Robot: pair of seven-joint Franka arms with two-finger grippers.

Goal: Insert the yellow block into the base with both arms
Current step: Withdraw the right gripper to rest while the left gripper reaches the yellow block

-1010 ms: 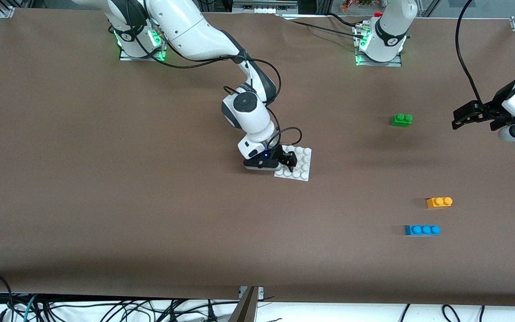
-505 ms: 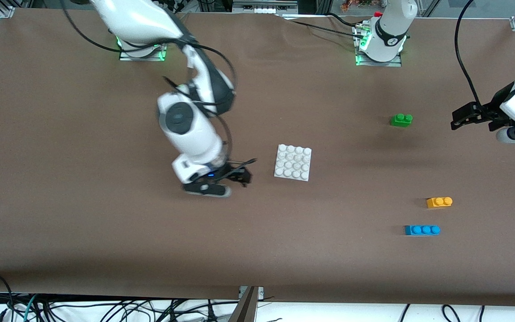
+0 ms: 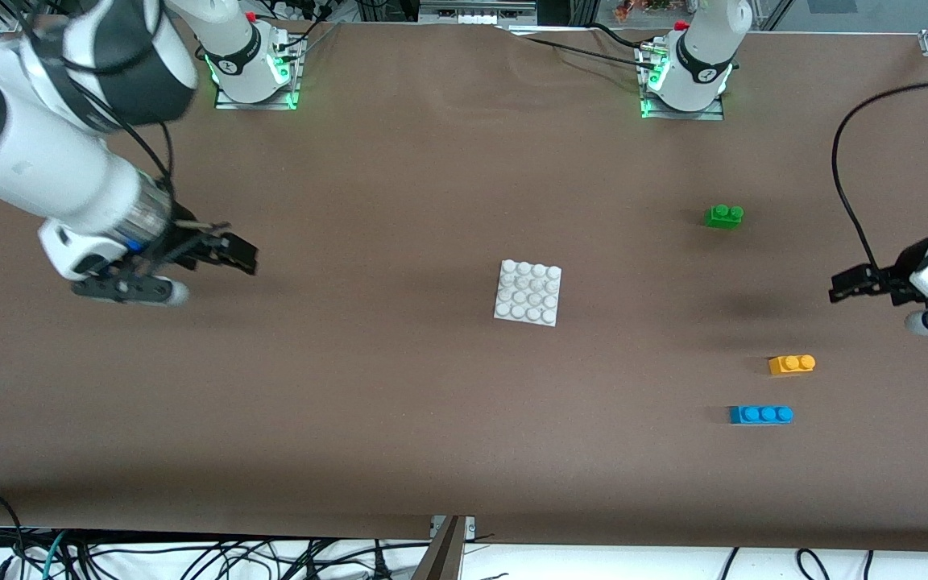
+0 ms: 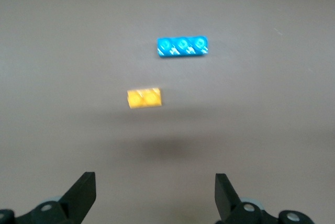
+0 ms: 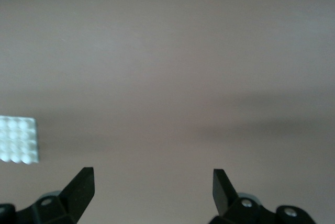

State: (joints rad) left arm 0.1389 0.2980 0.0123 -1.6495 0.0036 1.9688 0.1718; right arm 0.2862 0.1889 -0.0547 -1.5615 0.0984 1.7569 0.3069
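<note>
The yellow block (image 3: 792, 364) lies flat on the table toward the left arm's end, and in the left wrist view the yellow block (image 4: 144, 98) sits just ahead of the fingers. My left gripper (image 3: 838, 288) (image 4: 154, 177) hangs open over bare table close beside the block and holds nothing. The white studded base (image 3: 528, 292) rests flat mid-table, and the base (image 5: 18, 139) also shows at the edge of the right wrist view. My right gripper (image 3: 237, 254) (image 5: 152, 171) is open and empty, over bare table toward the right arm's end.
A blue three-stud brick (image 3: 760, 414) (image 4: 182, 46) lies just nearer the front camera than the yellow block. A green brick (image 3: 723, 215) sits farther back. Both arm bases stand along the back edge. Cables hang below the front edge.
My right gripper opened, let go of the base and swung away to its own end of the table. My left gripper came down toward the yellow block. The base stayed put.
</note>
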